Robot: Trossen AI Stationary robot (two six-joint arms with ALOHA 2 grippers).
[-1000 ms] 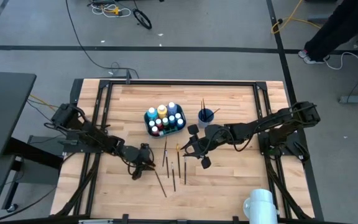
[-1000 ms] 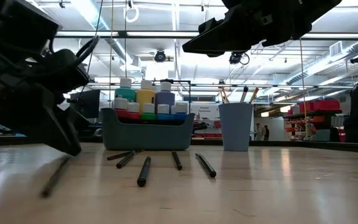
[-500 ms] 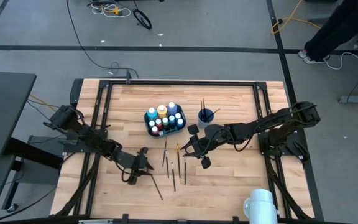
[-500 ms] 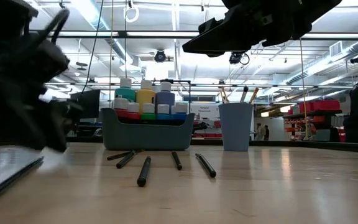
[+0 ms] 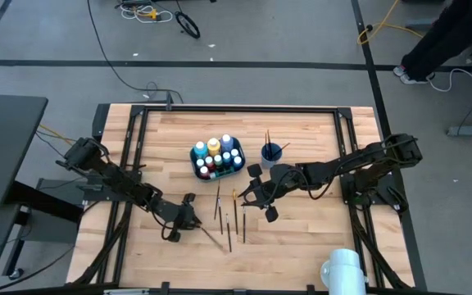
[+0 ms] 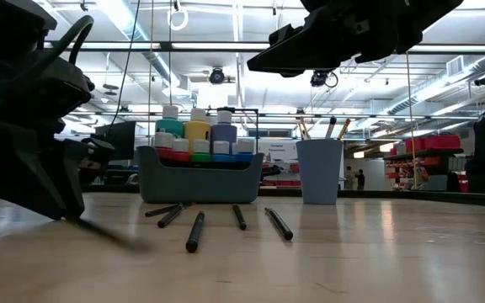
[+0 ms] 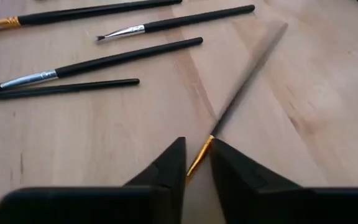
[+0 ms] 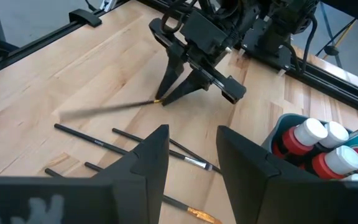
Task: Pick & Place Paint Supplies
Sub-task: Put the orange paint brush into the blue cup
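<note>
My left gripper point(image 5: 193, 221) is low over the table's near left, shut on a thin dark-handled paintbrush point(image 7: 241, 81) with a gold ferrule. Its blurred handle reaches out toward the other brushes. Several more paintbrushes point(image 5: 229, 217) lie flat on the wood at the table's middle. My right gripper point(image 5: 244, 197) hangs open above them, with nothing between its fingers point(image 8: 151, 155). White-capped paint bottles point(image 5: 214, 156) stand in the teal bin point(image 6: 196, 181). A few brushes stand in the blue cup point(image 5: 271, 152). My left gripper pinches the brush at its gold ferrule point(image 7: 201, 151), at the bristle end, between its two fingertips point(image 7: 173, 163). The fingers slant down from the table's left side, roughly in line with the brush. The handle point(image 6: 112, 234) slopes down to the wood; whether its free end rests there I cannot tell.
The bin and cup stand side by side at the table's far middle. A white cylinder point(image 5: 340, 270) stands at the near right corner. Black frame rails point(image 5: 129, 156) run along the table's sides. A person's legs point(image 5: 445, 37) show on the floor at the far right.
My left gripper has shifted a little toward the table's near left and rolled its wrist. The brush at its fingers has turned a little: its free end, which pointed at the near edge, still points that way, but slightly more toward the table's right. My right arm has kept still.
</note>
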